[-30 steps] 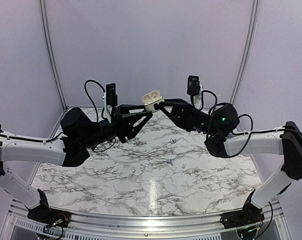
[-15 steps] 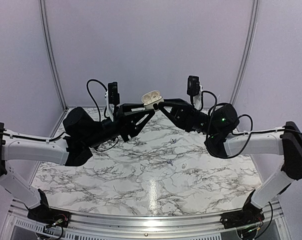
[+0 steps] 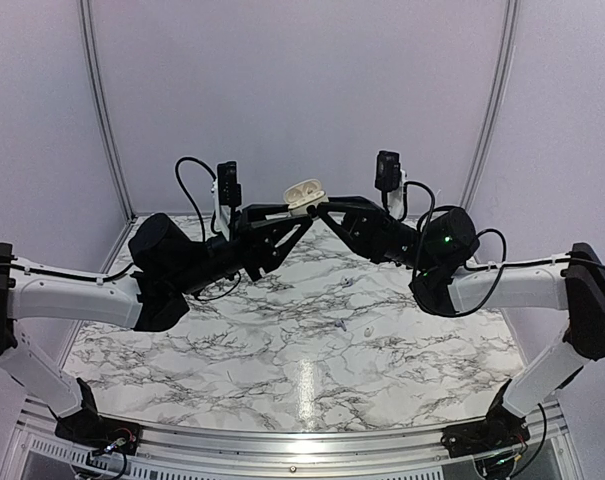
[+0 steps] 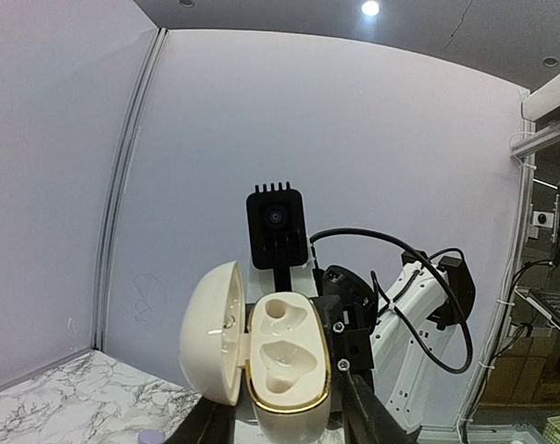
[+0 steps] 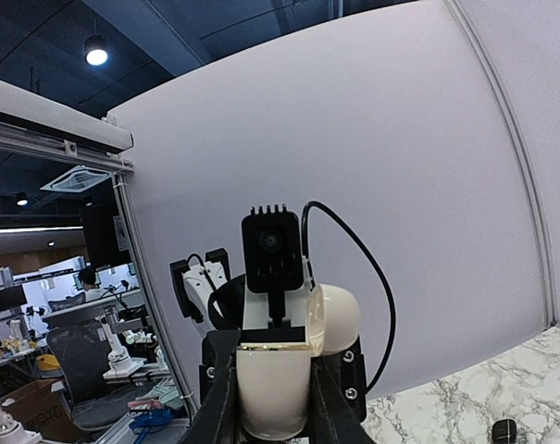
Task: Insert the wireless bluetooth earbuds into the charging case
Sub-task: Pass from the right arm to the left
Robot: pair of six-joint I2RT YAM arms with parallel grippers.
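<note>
Well below the open charging case (image 3: 304, 192), which your right claw pinches in mid-air with your left claw (image 3: 299, 211) still part open around it, the earbuds (image 5: 504, 430) lie on the worktop (image 3: 282, 335), so give one claw a firm sole grip, empty wells upward, before the other goes to fetch one.

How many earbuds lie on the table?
2: black earbud, right wrist view's lower right; lilac earbud, left wrist view's bottom edge. More may be hidden.
</note>
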